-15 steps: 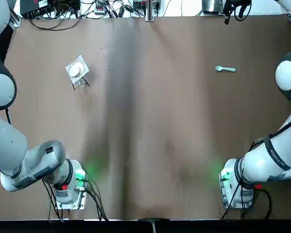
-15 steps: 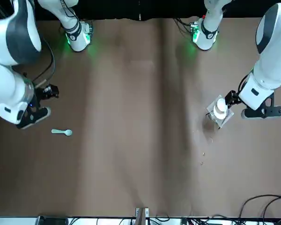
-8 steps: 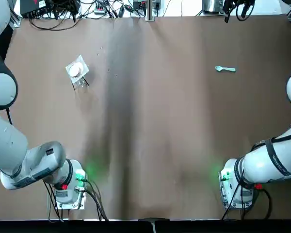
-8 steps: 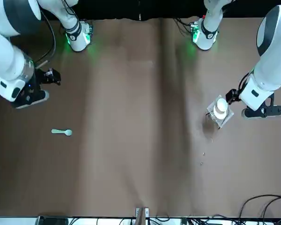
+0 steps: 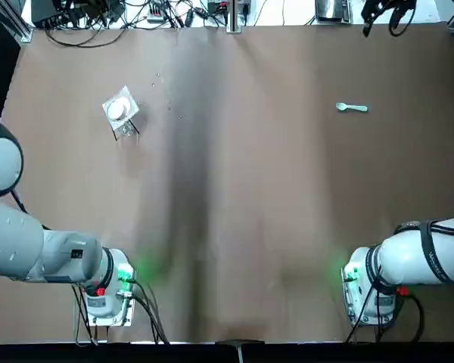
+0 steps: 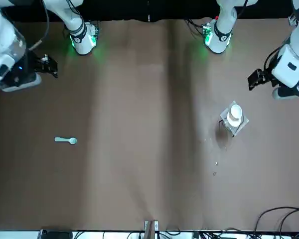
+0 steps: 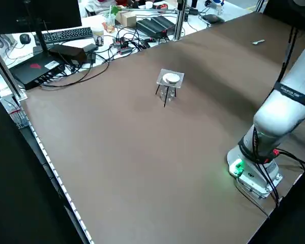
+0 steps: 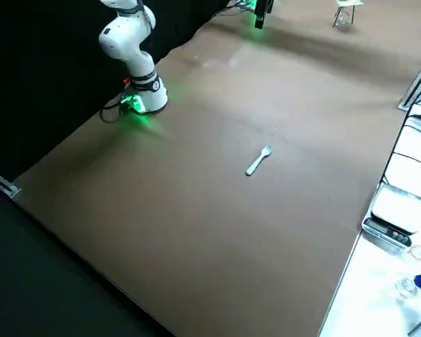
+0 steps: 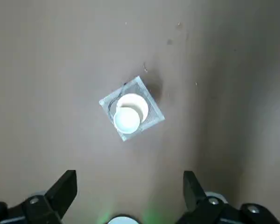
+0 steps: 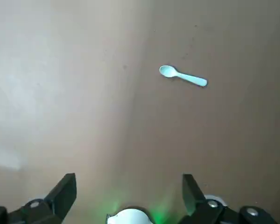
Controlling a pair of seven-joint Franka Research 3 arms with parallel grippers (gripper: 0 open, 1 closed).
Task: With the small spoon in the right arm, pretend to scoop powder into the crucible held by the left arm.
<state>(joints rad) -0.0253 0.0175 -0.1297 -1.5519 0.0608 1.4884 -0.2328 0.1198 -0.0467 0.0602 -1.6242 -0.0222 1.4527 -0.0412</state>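
Observation:
A white crucible point(image 9: 129, 112) sits on a square mesh stand point(image 5: 120, 110) at the far left of the brown table, also seen in the front view point(image 6: 234, 116). The small pale spoon point(image 10: 183, 76) lies flat at the far right point(image 5: 352, 107), its bowl pointing left. My left gripper point(image 9: 129, 186) hovers high above the crucible, open and holding nothing. High over the table on the near side of the spoon, my right gripper point(image 10: 128, 189) is also open and holds nothing. In the front view both hands sit near the table's side edges.
The two arm bases with green lights point(image 5: 110, 291) point(image 5: 367, 291) stand at the near edge. Cables and electronics point(image 5: 136, 11) line the far edge. A scale point(image 8: 389, 217) rests on the white bench beyond the table. A few specks point(image 6: 215, 168) lie near the stand.
Both arms have risen and drawn back toward their bases. The left gripper left the crucible's side; the right gripper moved away from the spoon. Crucible and spoon stayed put.

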